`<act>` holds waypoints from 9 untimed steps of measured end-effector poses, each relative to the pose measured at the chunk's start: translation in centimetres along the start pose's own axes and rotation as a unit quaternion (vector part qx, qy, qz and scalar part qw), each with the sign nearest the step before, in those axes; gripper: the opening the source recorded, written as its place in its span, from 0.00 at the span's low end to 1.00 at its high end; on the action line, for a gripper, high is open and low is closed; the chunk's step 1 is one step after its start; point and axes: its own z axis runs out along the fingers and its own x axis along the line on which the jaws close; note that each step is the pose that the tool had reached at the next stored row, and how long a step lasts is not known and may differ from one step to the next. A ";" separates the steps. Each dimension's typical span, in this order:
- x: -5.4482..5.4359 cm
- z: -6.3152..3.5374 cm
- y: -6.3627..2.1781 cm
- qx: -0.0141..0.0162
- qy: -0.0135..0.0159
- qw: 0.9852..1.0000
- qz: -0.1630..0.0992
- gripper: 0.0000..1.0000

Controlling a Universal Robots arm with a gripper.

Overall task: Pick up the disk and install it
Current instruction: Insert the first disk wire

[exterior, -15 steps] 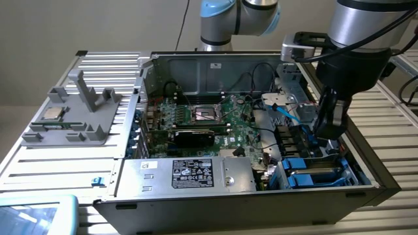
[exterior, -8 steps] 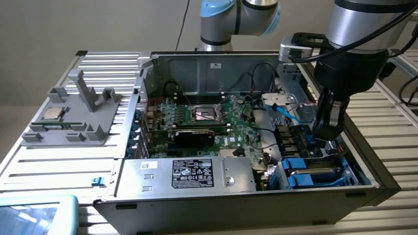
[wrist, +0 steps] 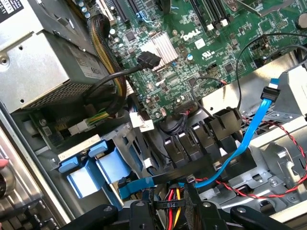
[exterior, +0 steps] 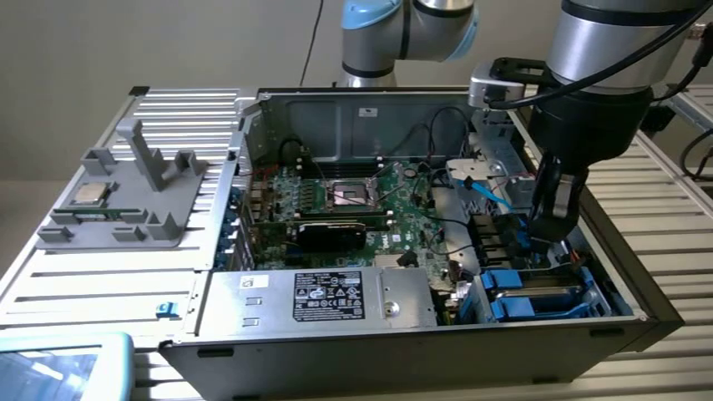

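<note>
My gripper hangs inside the open computer case, low over the drive bay at the exterior view's right. Its black fingers are part shut, with a bundle of black, red and yellow cables most likely held between them. Just in front of the gripper, a grey slab in blue plastic rails lies in the bay. It may be the disk, but no label shows. In the wrist view the blue rails sit close beside my gripper.
A blue data cable loops across the bay close to the fingers. The motherboard and silver power supply take up the rest of the case. A grey fixture holding a small chip stands on the table at the left.
</note>
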 end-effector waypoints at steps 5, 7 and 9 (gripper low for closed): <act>0.0 0.01 0.00 0.000 0.000 1.000 0.000 0.36; 0.0 0.02 0.01 0.000 0.000 1.000 0.000 0.38; 0.0 0.02 0.01 0.000 0.000 1.000 0.000 0.50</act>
